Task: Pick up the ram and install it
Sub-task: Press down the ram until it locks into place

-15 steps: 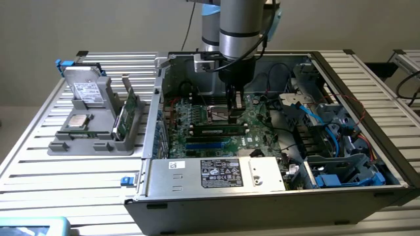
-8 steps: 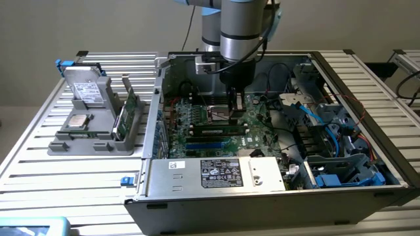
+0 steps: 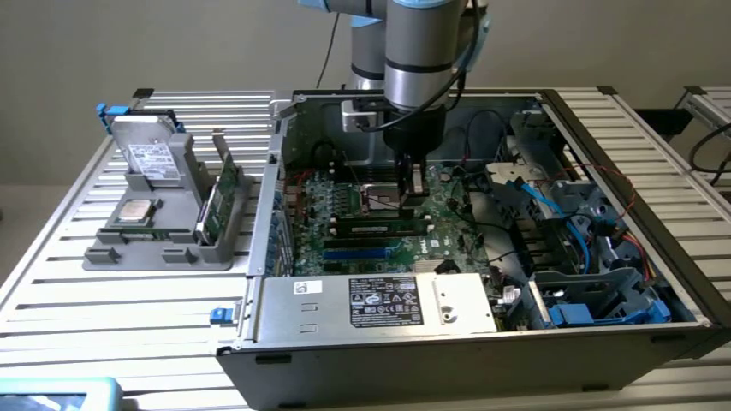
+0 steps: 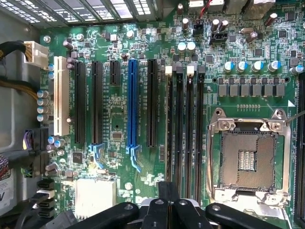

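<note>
At the left of the exterior view, a grey holder [image 3: 171,254] is sitting on the slatted metal counter [image 3: 57,282]. It is carrying a hard drive [image 3: 149,158] propped at its back, a square silver processor chip [image 3: 139,210] lying flat, and broad green cards [image 3: 226,184] standing on edge along its right side.

Just right of the holder, the open computer case [image 3: 342,364] is lying on its side, with a labelled silver power-supply box [image 3: 383,301] along its near edge. In the middle of the frame the green motherboard [image 3: 342,201] is showing. The ram [image 3: 377,229] is standing on edge along the black memory slots, between the empty processor socket [image 3: 383,202] above it in the frame and a blue expansion slot [image 3: 359,253] below it. Whether it is fully seated I cannot tell.

The arm [image 3: 423,51] is reaching down from the top centre. The claw [image 3: 415,201] is hanging by the socket's right edge, just above the ram's right end, with its fingers pressed together. Whether they are touching the stick I cannot tell. Further right, blue cables [image 3: 549,201] and a blue-trimmed drive cage [image 3: 600,300] are sitting in the case's right half.

In the wrist view, a white slot [image 4: 61,95] is running beside black expansion slots [image 4: 80,102]. The four narrow memory slots [image 4: 184,129] are lying between those and the socket. The closed claw [image 4: 168,187] is hovering over one end of the memory slots.
</note>
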Tool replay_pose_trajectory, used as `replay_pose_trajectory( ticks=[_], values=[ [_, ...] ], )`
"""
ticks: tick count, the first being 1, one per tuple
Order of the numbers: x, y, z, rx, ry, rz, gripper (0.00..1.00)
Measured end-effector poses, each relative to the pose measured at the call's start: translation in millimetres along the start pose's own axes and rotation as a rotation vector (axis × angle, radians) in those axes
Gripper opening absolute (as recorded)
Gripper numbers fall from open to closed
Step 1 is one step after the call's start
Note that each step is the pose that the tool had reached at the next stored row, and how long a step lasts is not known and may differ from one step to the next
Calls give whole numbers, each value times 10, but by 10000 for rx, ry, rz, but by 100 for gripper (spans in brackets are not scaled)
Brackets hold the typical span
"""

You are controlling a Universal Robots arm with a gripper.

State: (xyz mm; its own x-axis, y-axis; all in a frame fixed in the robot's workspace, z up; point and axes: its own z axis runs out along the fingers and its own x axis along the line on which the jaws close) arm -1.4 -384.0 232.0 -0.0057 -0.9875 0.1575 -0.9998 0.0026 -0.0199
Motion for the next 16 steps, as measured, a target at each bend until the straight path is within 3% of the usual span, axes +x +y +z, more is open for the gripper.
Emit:
replay_pose_trajectory(
  ticks=[16],
  values=[
    [-13,-27,39,-1,-28,4,11]
  ],
)
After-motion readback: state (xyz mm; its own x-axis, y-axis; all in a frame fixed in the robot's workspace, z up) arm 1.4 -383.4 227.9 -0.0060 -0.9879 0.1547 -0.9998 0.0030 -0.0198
